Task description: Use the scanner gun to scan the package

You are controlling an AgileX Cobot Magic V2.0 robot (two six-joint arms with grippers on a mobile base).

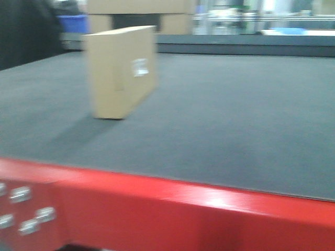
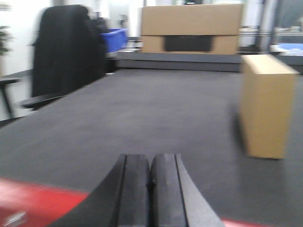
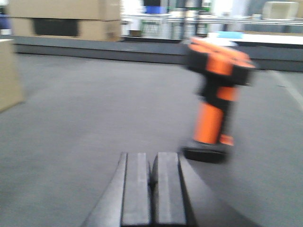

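The package [image 1: 121,71], a tan cardboard box with a small white label [image 1: 140,67] on its broad side, stands upright on the grey mat at the left; it also shows as the package [image 2: 266,106] right of and ahead of my left gripper [image 2: 150,163], which is shut and empty. An edge of the package [image 3: 9,75] reaches the right wrist view's left border. The scanner gun [image 3: 215,101], black head, orange handle, black base, stands upright just ahead and right of my right gripper [image 3: 152,163], also shut and empty. Neither gripper appears in the front view.
Larger stacked cartons with a dark panel [image 2: 191,29] stand at the far edge, with a blue bin [image 2: 113,39] and a black chair [image 2: 66,49] to the left. A red table edge [image 1: 167,204] runs along the near side. All views are blurred.
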